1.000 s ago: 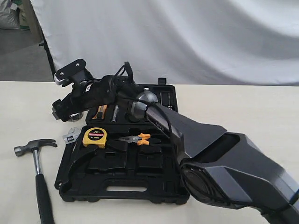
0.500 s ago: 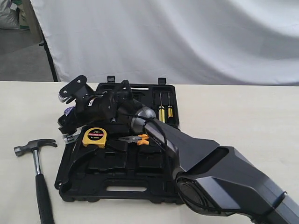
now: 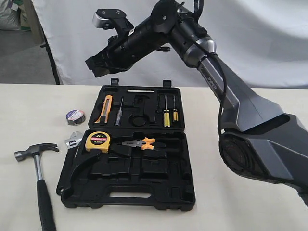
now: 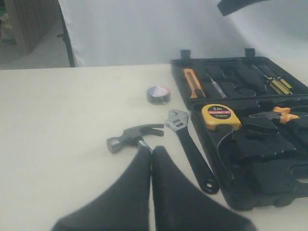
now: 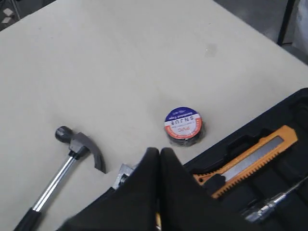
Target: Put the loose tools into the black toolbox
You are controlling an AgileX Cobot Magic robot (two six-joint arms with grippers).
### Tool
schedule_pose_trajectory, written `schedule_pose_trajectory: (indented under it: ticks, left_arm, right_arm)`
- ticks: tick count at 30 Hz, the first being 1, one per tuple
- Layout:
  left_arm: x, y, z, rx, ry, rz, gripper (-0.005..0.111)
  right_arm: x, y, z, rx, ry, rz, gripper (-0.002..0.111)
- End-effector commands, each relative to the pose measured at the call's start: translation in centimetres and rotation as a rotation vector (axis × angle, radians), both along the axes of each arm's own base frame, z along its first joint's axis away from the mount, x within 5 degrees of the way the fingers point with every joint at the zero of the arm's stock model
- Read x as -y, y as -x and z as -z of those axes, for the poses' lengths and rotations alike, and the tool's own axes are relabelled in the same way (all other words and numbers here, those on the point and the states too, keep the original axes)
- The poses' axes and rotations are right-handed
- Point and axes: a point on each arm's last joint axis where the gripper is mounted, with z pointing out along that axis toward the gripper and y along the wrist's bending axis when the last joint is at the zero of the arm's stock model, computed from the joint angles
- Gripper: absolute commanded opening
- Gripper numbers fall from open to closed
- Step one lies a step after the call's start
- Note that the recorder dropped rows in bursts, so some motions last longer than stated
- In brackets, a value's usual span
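**A:** Where do the loose tools lie?

**B:** All three are on the bench (image 3: 29,110), outside the toolbox (image 3: 127,196). Take the toolbox as the dial in the exterior view. The tape roll (image 3: 75,116) sits at ten o'clock, near the far half's corner. The wrench (image 3: 73,141) is at nine, tight against the near half's edge. The hammer (image 3: 41,185) is at eight, head beside the wrench and handle running toward six.

**A:** And the fingers?

**B:** Both pairs are clenched on nothing. The right fingers (image 5: 147,178) hang high above the toolbox's eleven o'clock corner, looking down on the roll. The left fingers (image 4: 134,187) don't show in the exterior view. Their own camera has them pointing at the hammer's head.

**A:** So which goes first?

**B:** I'd judge the roll, since the right arm is nearest it.

**A:** How would you do it well?

**B:** Spread the fingers while they are still high. Come straight down with the roll centred, one finger at its three o'clock and one at its nine. Close across the outer wall, because it lies flat and would skid away from a slanted approach. Lift well clear of the case's rim before crossing inward.

**A:** Where should it go?

**B:** The round recess (image 3: 139,119) in the far half looks like its match. Keep away from the tape measure (image 3: 97,141) and pliers (image 3: 139,143), which are already seated. Set the roll level and let go only when it rests.
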Motion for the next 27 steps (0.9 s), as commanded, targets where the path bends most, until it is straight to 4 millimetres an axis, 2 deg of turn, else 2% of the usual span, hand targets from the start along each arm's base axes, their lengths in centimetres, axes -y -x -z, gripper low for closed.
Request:
schedule_pose_trajectory:
  ticks: [1,12,16,23,27]
  left_arm:
    - [0.1,0.0,0.1,0.000,0.010,0.008,0.000]
    - [0.1,0.0,0.1,0.000,0.010,0.008,0.000]
    - [0.1,0.0,0.1,0.000,0.010,0.008,0.000]
    - [0.1,0.0,0.1,0.000,0.010,0.008,0.000]
    - [0.1,0.0,0.1,0.000,0.010,0.008,0.000]
  right_arm:
    - [-0.3,0.6,-0.3,-0.077,-0.053,-0.023,0.000]
    - [-0.3,1.1,-1.6,-0.108,-0.077,0.008,0.000]
    - [-0.9,1.6,-1.6,-0.103,-0.065,0.001,0.000]
    - [-0.7,1.4,-1.5,-0.090,-0.039,0.030,0.000]
    - [-0.6,1.5,-1.6,-0.037,0.038,0.054,0.000]
